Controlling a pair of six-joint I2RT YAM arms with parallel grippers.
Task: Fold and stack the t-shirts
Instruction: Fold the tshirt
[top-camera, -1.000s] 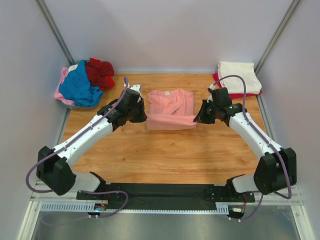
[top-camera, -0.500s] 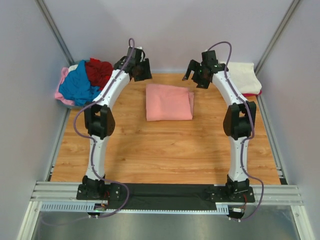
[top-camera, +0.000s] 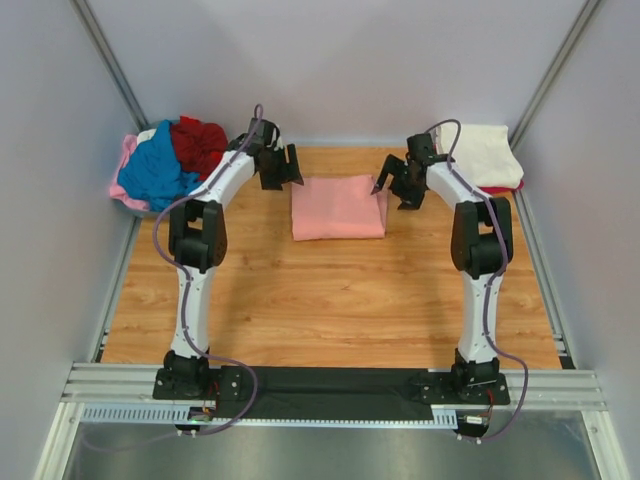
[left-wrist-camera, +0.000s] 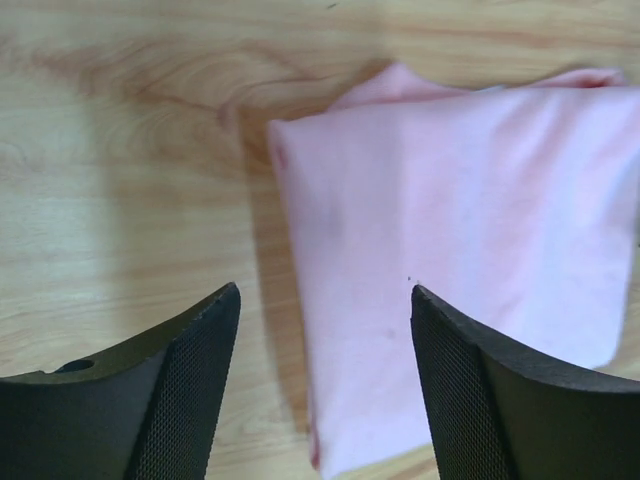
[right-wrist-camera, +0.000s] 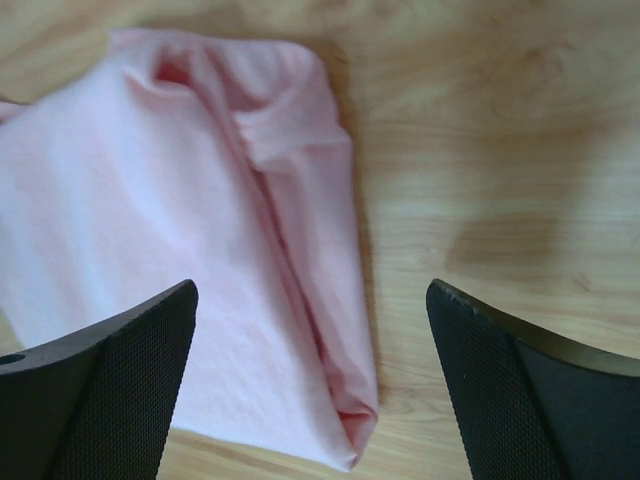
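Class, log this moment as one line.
left hand: open, empty | right hand: open, empty | pink t-shirt: folded, between hands | loose shirt pile: far left | folded stack: far right

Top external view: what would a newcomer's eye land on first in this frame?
The salmon-pink t-shirt, folded into a neat rectangle on the far half of the table, with the left arm and right arm flanking it, jaws open and empty. Next, the contrast: a crumpled pile of blue, dark red and pink shirts at the far left corner, a folded cream-topped stack at the far right.
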